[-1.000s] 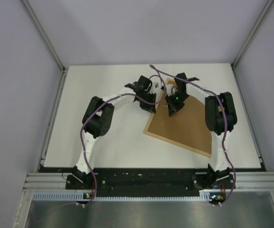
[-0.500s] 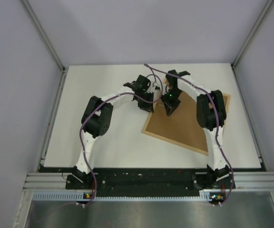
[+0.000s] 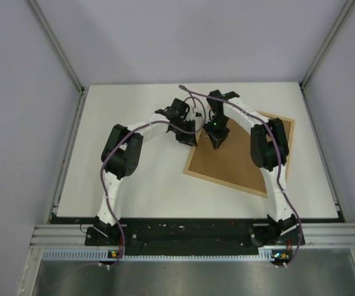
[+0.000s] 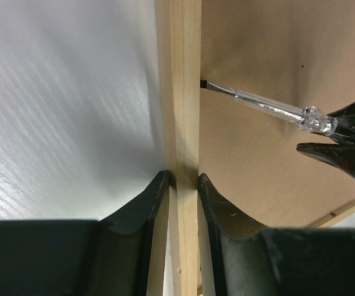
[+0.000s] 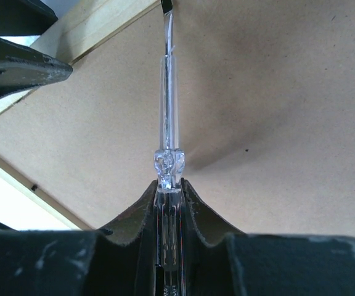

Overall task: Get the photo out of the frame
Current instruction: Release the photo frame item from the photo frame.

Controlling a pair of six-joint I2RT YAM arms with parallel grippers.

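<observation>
The frame lies face down on the white table, its brown fibreboard back upward. My left gripper is shut on the frame's light-wood rail partway along its left side, one finger on each side. My right gripper is shut on a clear-handled screwdriver. The screwdriver's dark tip touches the inner edge of that rail, where the board meets it. The photo is hidden under the backing.
The white tabletop spreads to the left of the frame. Metal rails run along the table's sides, and grey walls close it in. Both arm bases stand at the near edge.
Both grippers and the frame have shifted a little to the left. The right arm's elbow swung left over the frame. Both grips stayed the same.
</observation>
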